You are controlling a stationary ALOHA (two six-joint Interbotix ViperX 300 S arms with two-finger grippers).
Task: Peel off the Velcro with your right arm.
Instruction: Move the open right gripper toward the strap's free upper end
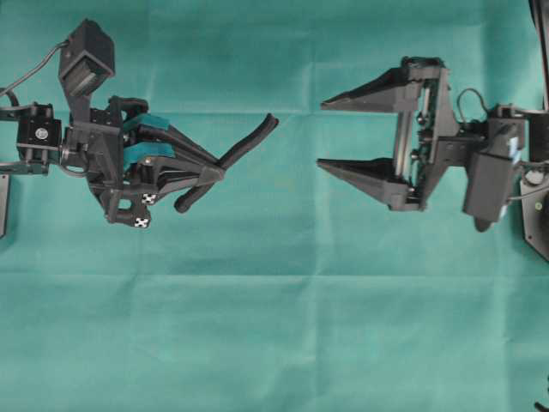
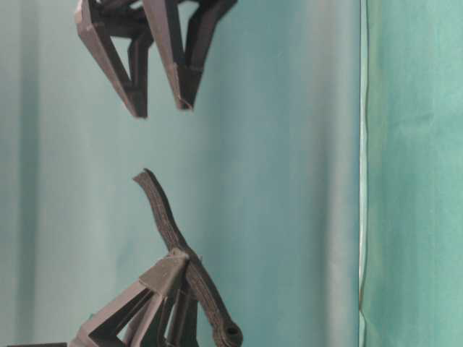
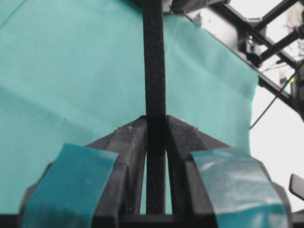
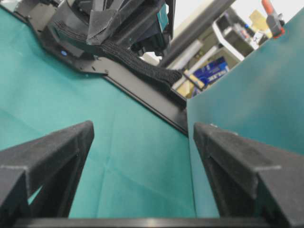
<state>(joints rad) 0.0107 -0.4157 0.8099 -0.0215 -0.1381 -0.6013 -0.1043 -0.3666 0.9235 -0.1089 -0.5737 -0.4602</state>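
Over a green-clothed surface point(image 1: 274, 326), overhead view: the left gripper point(image 1: 214, 174) enters from the left, its jaws pressed together on the Velcro point(image 1: 249, 139). The strip is pinched partway along its length; the longer part slants up and to the right, free in the air, and a shorter end point(image 1: 190, 199) juts down-left of the fingertips. Teal patches point(image 1: 153, 124) and a checkered tag point(image 1: 147, 199) mark this gripper. The right gripper point(image 1: 324, 134) faces it from the right, jaws spread wide, fingertips well apart from the strip and touching nothing.

Table-level view: the left gripper point(image 2: 181, 264) sits at the bottom, pinching the Velcro point(image 2: 163, 213), which curves upward to a free tip; its lower end shows a rounded tip with a small hole point(image 2: 231, 334). The right gripper point(image 2: 163, 108) hangs at the top, fingers pointing down toward the strip, a clear gap between them and it.

Left wrist view: the Velcro point(image 3: 154, 61) runs straight up the frame's middle, clamped between two fingers point(image 3: 130, 142) bearing teal patches.

Right wrist view: the two dark fingers point(image 4: 52, 147) stand wide apart in the foreground with only cloth between them; beyond, the Velcro point(image 4: 142, 64) projects from the left gripper point(image 4: 107, 31) toward the camera.
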